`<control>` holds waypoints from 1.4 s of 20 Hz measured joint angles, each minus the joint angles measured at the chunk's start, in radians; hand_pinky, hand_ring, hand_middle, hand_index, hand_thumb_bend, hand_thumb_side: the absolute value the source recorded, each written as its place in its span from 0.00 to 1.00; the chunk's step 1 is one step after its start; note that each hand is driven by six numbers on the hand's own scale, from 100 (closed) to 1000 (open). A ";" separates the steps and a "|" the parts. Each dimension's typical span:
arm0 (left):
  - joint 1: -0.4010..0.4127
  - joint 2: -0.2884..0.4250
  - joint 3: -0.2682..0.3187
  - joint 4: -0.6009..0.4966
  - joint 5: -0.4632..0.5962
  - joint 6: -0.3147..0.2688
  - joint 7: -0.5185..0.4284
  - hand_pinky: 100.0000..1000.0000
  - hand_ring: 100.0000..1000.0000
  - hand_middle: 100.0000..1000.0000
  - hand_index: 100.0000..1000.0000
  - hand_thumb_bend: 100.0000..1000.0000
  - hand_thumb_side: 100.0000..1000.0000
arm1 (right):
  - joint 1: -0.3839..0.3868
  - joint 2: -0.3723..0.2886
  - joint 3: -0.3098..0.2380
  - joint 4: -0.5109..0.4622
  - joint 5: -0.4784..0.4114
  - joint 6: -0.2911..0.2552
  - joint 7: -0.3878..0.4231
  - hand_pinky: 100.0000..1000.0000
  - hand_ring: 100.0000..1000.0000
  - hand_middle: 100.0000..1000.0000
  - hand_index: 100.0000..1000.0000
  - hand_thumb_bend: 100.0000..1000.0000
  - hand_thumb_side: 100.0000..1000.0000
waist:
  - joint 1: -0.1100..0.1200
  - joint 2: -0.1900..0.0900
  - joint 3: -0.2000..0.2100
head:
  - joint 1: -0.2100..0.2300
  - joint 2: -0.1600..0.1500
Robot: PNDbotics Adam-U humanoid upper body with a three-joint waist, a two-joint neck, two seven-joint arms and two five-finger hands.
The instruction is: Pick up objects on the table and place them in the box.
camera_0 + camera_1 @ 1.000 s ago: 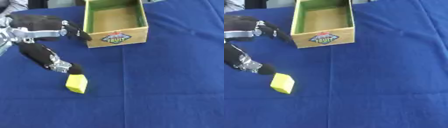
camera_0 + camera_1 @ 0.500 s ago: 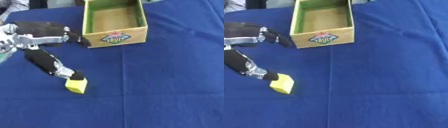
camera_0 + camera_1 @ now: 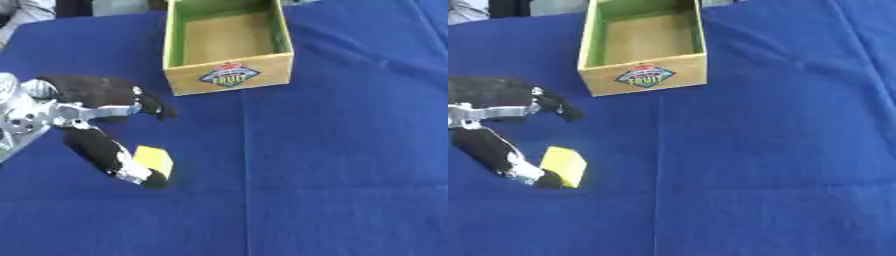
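— Block (image 3: pixel 154 159) first: where does it lie?

— On the blue cloth (image 3: pixel 350 150), yellow, between the thumb and the fingers of the left hand (image 3: pixel 74 117). The thumb's tip touches its near left edge; the fingers (image 3: pixel 149 102) are spread above it, apart from it, not closed on anything.

— And the box (image 3: pixel 229 47)?

— Beyond the fingertips, up and to the right, standing open on the cloth with a fruit label on its front wall. Nothing shows inside it.

— The other hand?

— Not in either view.

Blue cloth (image 3: pixel 350 150) covers table; creased, evenly lit.
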 measured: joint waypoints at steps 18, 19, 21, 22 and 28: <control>0.069 -0.003 0.006 0.000 -0.216 -0.052 0.097 0.74 0.82 0.76 0.92 0.64 0.68 | 0.001 0.002 0.000 0.000 -0.002 0.002 0.002 0.65 0.68 0.53 0.70 0.00 1.00 | -0.003 0.006 -0.002 | 0.001 0.000; 0.070 -0.008 0.004 0.000 -0.228 -0.054 0.100 0.73 0.82 0.75 0.91 0.63 0.68 | 0.001 0.003 0.000 0.000 -0.002 0.002 0.002 0.65 0.68 0.53 0.70 0.00 1.00 | -0.003 0.007 -0.004 | 0.001 -0.001; 0.070 -0.022 -0.002 0.001 -0.254 -0.057 0.107 0.73 0.82 0.75 0.90 0.63 0.69 | 0.001 0.006 0.000 0.000 -0.003 0.002 0.002 0.65 0.68 0.53 0.70 0.00 1.00 | -0.005 0.010 -0.007 | 0.002 -0.001; 0.070 -0.029 -0.006 0.003 -0.267 -0.060 0.110 0.72 0.81 0.74 0.90 0.61 0.69 | 0.001 0.008 0.000 0.000 -0.004 0.003 0.003 0.65 0.68 0.53 0.70 0.00 1.00 | -0.006 0.010 -0.007 | 0.002 -0.001; 0.064 -0.072 -0.025 0.041 -0.340 -0.074 0.154 0.68 0.79 0.71 0.86 0.58 0.69 | 0.001 0.010 0.000 0.000 -0.005 0.004 0.004 0.65 0.68 0.53 0.70 0.00 1.00 | -0.008 0.013 -0.009 | 0.004 -0.003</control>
